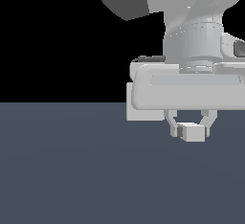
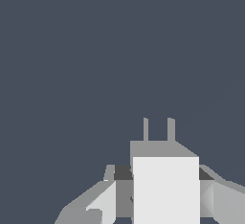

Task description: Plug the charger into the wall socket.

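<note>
The charger [image 2: 165,189] sits clamped in the gripper [image 2: 162,194], lifted off the floor, its two prongs [image 2: 158,129] pointing straight ahead. The wall socket [image 1: 143,108] stands partly hidden behind the gripper body, towards the exterior view's left.

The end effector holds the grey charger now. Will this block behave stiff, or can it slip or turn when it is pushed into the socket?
The charger looks like a rigid, flat-faced block, so it probably will not bend. The end effector grips it on flat sides, which likely resists turning. Its two thin prongs seem the most delicate part.
</note>
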Available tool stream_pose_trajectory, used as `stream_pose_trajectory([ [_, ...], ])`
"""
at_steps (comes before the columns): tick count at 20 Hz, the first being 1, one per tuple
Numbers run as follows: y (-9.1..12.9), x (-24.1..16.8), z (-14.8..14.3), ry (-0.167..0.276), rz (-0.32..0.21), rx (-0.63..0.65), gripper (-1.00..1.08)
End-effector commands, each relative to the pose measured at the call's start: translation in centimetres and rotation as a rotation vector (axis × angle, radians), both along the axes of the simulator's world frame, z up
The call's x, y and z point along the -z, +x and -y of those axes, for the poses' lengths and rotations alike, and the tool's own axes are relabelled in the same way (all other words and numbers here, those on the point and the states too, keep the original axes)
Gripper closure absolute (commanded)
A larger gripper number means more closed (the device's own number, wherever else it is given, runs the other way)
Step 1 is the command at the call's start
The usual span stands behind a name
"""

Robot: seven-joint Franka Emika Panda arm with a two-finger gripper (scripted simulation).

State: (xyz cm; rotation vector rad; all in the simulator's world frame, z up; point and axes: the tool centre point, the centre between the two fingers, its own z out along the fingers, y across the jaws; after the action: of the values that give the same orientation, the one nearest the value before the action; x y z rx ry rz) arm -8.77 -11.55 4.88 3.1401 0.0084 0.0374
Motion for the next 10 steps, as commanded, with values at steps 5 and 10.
stream_pose_trajectory([
  [5,2.7,-3.5,-3.0,-0.001,0.001,-0.06,1.08],
  [10,3.9,-4.9,-4.3,0.0,0.001,-0.085,1.08],
])
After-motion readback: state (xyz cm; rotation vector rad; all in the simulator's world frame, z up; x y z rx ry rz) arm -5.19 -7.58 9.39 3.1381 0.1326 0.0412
